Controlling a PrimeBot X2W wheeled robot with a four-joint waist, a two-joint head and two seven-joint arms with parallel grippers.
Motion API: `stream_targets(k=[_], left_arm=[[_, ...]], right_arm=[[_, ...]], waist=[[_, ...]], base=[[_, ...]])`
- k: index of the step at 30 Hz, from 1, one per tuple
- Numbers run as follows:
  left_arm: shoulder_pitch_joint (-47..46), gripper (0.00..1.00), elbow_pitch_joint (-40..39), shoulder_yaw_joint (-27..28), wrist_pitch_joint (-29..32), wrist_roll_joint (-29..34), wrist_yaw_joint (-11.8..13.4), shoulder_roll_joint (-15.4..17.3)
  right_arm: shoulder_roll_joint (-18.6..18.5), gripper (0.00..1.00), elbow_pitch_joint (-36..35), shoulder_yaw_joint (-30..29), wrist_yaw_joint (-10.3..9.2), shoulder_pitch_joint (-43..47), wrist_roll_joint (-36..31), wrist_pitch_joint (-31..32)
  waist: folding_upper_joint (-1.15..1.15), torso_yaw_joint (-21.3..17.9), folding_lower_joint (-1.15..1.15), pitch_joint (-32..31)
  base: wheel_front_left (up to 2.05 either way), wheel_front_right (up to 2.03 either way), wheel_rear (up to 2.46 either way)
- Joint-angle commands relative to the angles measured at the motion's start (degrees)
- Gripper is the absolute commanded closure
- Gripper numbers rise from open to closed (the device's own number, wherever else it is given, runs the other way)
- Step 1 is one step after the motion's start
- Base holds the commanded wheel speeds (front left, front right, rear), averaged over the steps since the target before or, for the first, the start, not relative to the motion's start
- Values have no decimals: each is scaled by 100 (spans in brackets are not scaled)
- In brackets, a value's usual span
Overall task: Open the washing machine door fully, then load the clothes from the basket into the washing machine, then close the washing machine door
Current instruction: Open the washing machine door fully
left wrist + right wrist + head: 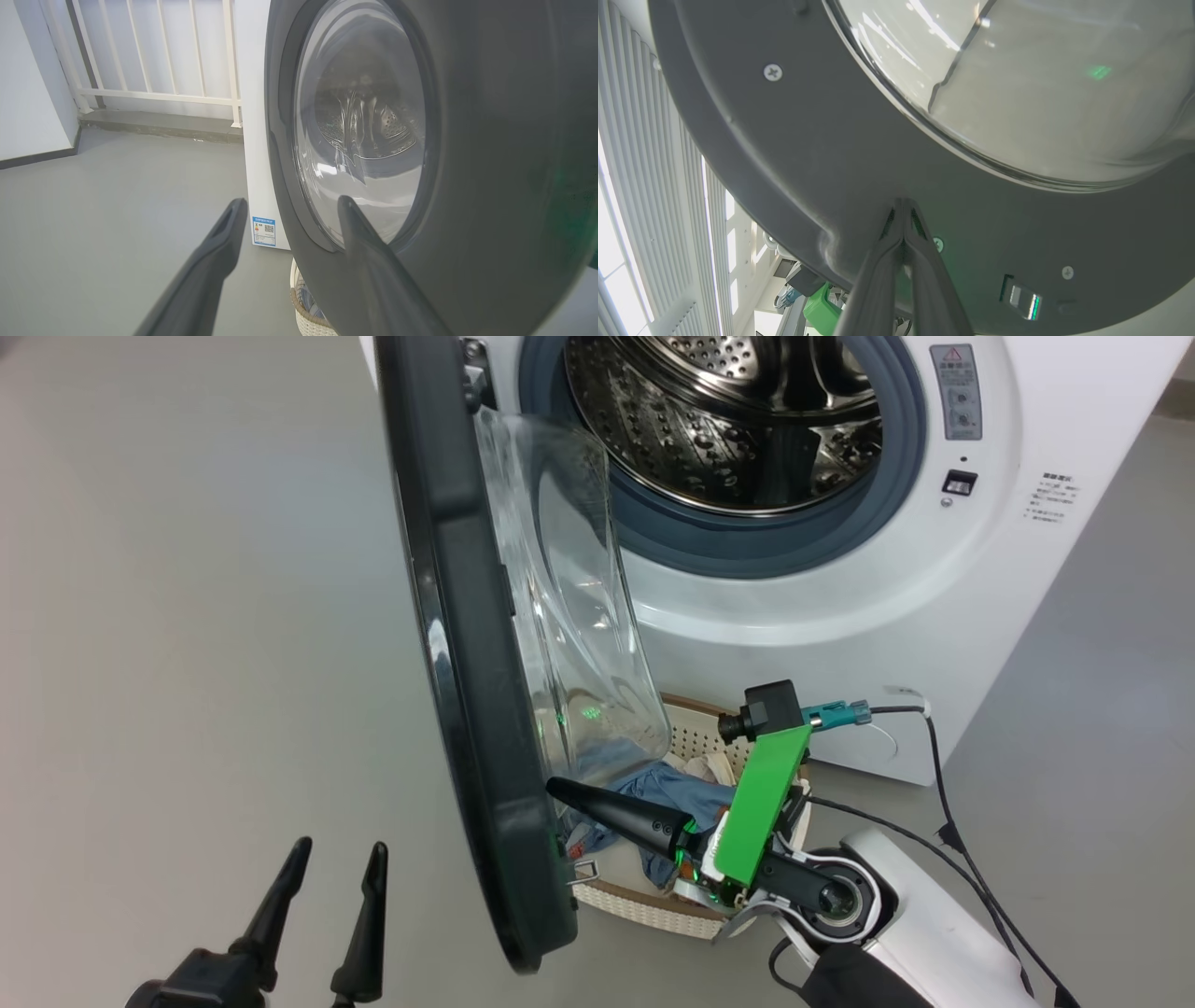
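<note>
Here, the right gripper [556, 790] sits just below the middle of the head view, toward 6 o'clock, with its two dark fingers pressed together into one point and holding nothing. In the right wrist view the right gripper [902, 202] has its joined tips at the dark inner face of the washing machine door [808, 154], below the glass bowl window [1017, 93]; they look to be touching it, though contact is hard to confirm.

The left gripper [341, 847] waits at 7 o'clock in the head view, fingers spread wide apart and empty, on the outer side of the door and not touching it.

The washing machine door [467, 616] stands edge-on, running from 11 o'clock down to 6 o'clock, roughly square to the front of the washing machine [840, 616]. The steel drum [728, 420] is exposed at 12 to 1 o'clock and appears to hold nothing.

The basket [691, 733] sits on the floor at 5 o'clock, partly under the door, with the clothes [672, 784] inside it.

The step in hand appears to be opening the door fully. The next move likely calls for a steady push toward 9 o'clock, swinging the door clear of the basket without the tips slipping on the smooth rim.
</note>
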Motion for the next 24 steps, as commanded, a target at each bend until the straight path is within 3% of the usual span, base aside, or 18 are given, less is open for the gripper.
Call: stream_targets(k=[1, 14, 24], left_arm=[[-49, 0, -134, 162, -36, -35, -9, 35], [-26, 0, -174, 245, -36, 38, -9, 34], [56, 0, -254, 703, -36, 147, -9, 34]], right_arm=[[219, 100, -166, 157, 19, 11, 74, -53], [220, 100, -60, 369, 19, 44, 371, -543], [90, 100, -316, 142, 19, 228, -46, -704]], waist=[[0, 91, 0, -83], [0, 291, 0, -311], [0, -24, 0, -459]], base=[[0, 0, 0], [0, 0, 0], [0, 0, 0]])
